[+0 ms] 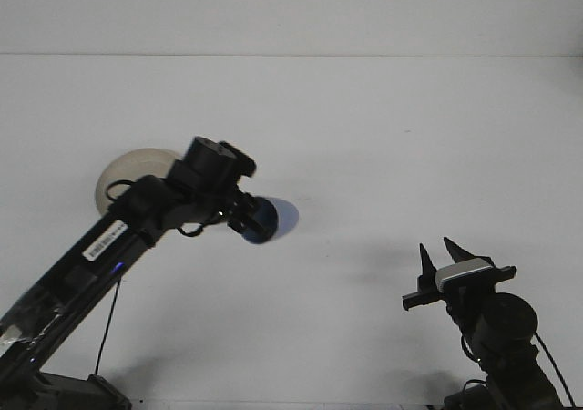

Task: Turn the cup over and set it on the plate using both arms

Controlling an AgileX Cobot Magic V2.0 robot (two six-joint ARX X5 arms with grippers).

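The left gripper (248, 217) has its fingers closed around a small dark blue cup (261, 219), tipped sideways above the white surface (383, 146). A round cream plate (127, 169) sits to the left of it. The right gripper (439, 255) rests well apart, fingers spread, holding nothing.

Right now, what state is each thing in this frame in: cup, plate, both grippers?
blue cup: held in the left gripper, lifted off the table, tipped on its side.
plate: flat on the table, nothing on it, partly hidden by the left arm.
left gripper: shut on the blue cup.
right gripper: open, holding nothing, parked at the near right.
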